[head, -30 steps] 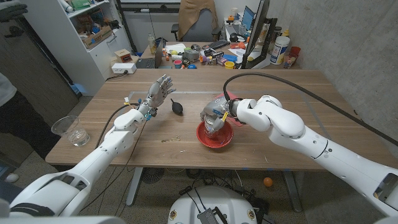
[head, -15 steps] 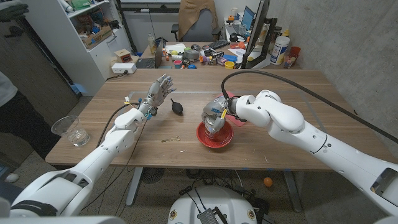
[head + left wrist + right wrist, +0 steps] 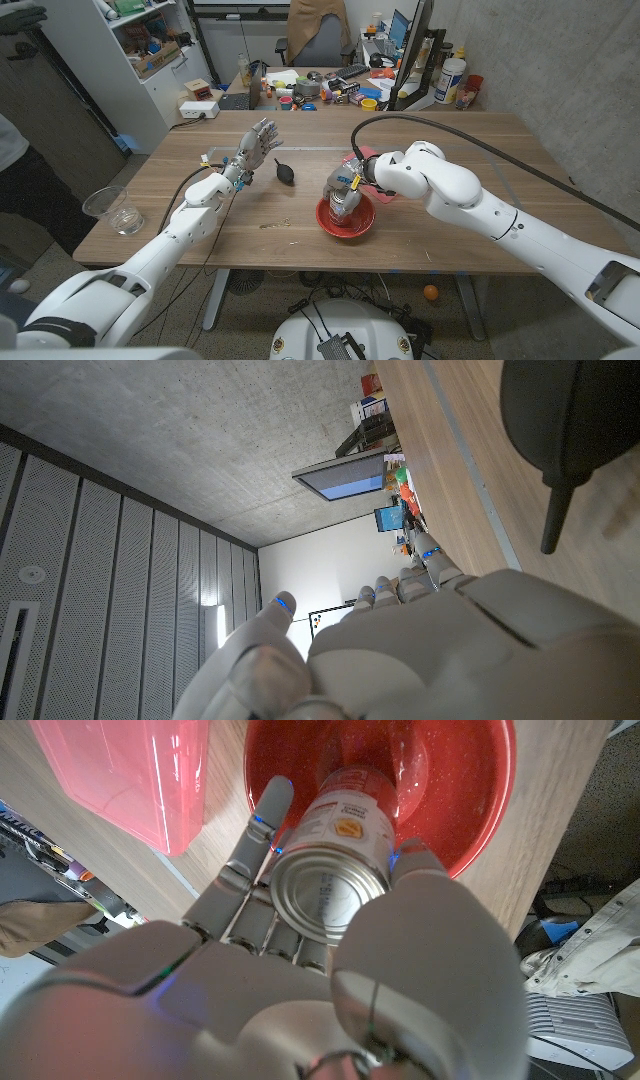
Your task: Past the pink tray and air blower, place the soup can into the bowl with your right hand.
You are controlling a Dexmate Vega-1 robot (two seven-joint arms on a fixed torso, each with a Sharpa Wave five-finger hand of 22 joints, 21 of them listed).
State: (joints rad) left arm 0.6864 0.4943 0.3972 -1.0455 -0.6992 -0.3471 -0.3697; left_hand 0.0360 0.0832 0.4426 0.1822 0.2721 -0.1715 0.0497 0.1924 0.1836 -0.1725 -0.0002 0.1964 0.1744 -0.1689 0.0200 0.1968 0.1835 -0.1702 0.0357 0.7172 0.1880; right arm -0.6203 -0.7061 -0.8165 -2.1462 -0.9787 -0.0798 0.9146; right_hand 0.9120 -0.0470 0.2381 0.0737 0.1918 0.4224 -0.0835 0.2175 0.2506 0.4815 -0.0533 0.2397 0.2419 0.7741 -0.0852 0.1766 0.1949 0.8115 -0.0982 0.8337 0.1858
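The right hand [image 3: 343,192] holds the soup can [image 3: 341,201] over the red bowl [image 3: 346,221], with its fingers wrapped around the side of the can. In the right wrist view the hand [image 3: 300,980] grips the can [image 3: 335,855] with fingers on one side and the thumb on the other side, and the metal end of the can faces the camera. The lower part of the can is inside the bowl [image 3: 470,810]; I cannot tell if it touches the bottom. The pink tray [image 3: 130,775] lies just beside the bowl, and in the head view only a small part of the tray [image 3: 362,156] is seen behind the right hand.

The bowl stands near the front middle of the wooden table [image 3: 500,190]. The black air blower [image 3: 284,172] lies on the table between the two hands, apart from the bowl.

The left hand [image 3: 252,151] is raised above the table, holds nothing, and its fingers are spread and point toward the back of the table. In the left wrist view the back of this hand [image 3: 420,650] is seen, with the air blower [image 3: 570,430] close to it.

A clear glass [image 3: 112,208] stands near the left edge of the table, well apart from the bowl. Behind the table there is a desk with many small things.
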